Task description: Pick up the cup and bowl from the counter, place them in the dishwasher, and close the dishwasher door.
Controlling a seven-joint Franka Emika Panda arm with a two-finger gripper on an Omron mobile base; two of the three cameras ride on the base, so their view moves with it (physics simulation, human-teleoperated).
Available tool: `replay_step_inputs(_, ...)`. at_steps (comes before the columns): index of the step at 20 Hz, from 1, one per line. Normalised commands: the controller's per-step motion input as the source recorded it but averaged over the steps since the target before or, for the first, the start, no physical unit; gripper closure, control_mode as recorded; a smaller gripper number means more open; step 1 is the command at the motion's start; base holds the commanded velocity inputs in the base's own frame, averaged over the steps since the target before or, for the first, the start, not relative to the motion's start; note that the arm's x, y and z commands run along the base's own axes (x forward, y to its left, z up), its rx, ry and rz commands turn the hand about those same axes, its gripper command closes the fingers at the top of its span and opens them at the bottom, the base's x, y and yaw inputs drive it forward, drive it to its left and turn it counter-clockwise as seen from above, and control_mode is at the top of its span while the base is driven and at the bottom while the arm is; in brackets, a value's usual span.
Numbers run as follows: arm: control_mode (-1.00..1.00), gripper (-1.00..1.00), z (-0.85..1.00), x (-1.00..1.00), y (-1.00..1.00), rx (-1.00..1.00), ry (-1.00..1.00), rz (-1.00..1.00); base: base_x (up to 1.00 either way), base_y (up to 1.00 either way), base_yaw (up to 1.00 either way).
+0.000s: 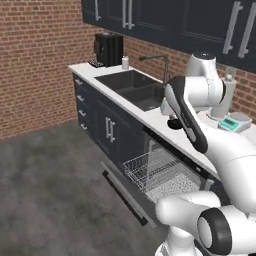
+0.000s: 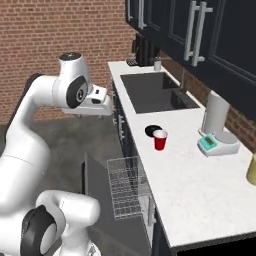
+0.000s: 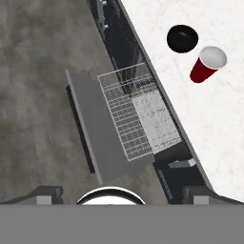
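Tabletop (image 2: 200,190): long white marble run over navy cabinets, sink (image 2: 150,90) let into its far half. Dishwasher (image 3: 157,138) below it stands open; dishwasher door (image 3: 100,128) dropped flat, grey face up, wire rack (image 3: 128,109) pulled out over it.

Arm raised high above the floor in front of the cabinets. Gripper (image 2: 102,102) wide open, nothing held, well apart from the tabletop.

Black bowl (image 3: 182,38) and red cup (image 3: 208,64) stand on the tabletop near its front edge, just beside each other; in the hand view the bowl sits at 11 o'clock from the cup. Cup upright, mouth up. Whether they touch I cannot tell.

Risks, as I judge them:
- Cup is light and tapered. An off-centre close could tip it or knock it into the bowl.
- Bowl is shallow. A top-down grasp on the rim may slip.
- Both sit close to the front edge, so a push toward it could send either off onto the rack or floor.
- Lowered door and extended rack jut into the aisle. A low swing could snag them.

Room: open marble at 3 o'clock of the cup in the right base view, then kitchen scale (image 2: 217,144) and pale canister (image 2: 215,115) against the wall. Approach from above looks free.
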Motion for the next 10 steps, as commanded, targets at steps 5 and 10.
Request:
replay_step_inputs(5,1.00,-1.00,0.00,0.00,0.00,0.00,0.00,0.00,-0.06,-0.35,0.47)
replay_step_inputs(10,1.00,-1.00,0.00,0.00,0.00,0.00,0.00,0.00,-0.04,-0.46,0.24)
